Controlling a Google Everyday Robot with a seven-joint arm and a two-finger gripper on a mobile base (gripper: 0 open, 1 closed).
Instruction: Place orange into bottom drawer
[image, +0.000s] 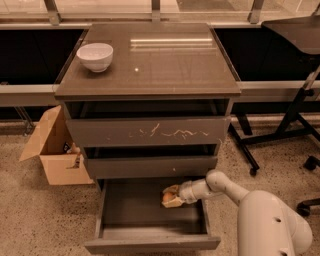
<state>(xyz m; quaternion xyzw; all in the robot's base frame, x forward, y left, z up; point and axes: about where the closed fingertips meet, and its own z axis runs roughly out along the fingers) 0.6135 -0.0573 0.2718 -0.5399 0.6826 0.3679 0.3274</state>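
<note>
1. The tan two-finger gripper (170, 196), lower centre of the frame, pinches the small round orange fruit (166, 198) between its fingers.
2. Both sit over the right rear of the open dark grey-brown bottom drawer (125, 214).

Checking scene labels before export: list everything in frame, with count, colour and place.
bowl: 1, white, cabinet top, back left corner.
cabinet: 1, dark grey-brown, centre of view.
top drawer: 1, grey-brown, pale scratches on its front.
middle drawer: 1, grey-brown, under the top one.
bottom drawer: 1, grey inside, pulled open.
orange: 1, orange, within the open bottom drawer, right side near the back, held.
cardboard box: 1, brown, floor left of the cabinet, flap open.
stand: 1, black, floor at right.
arm: 1, white, reaching in from lower right.
claw: 1, tan fingers, inside the bottom drawer, closed on the orange.
</note>
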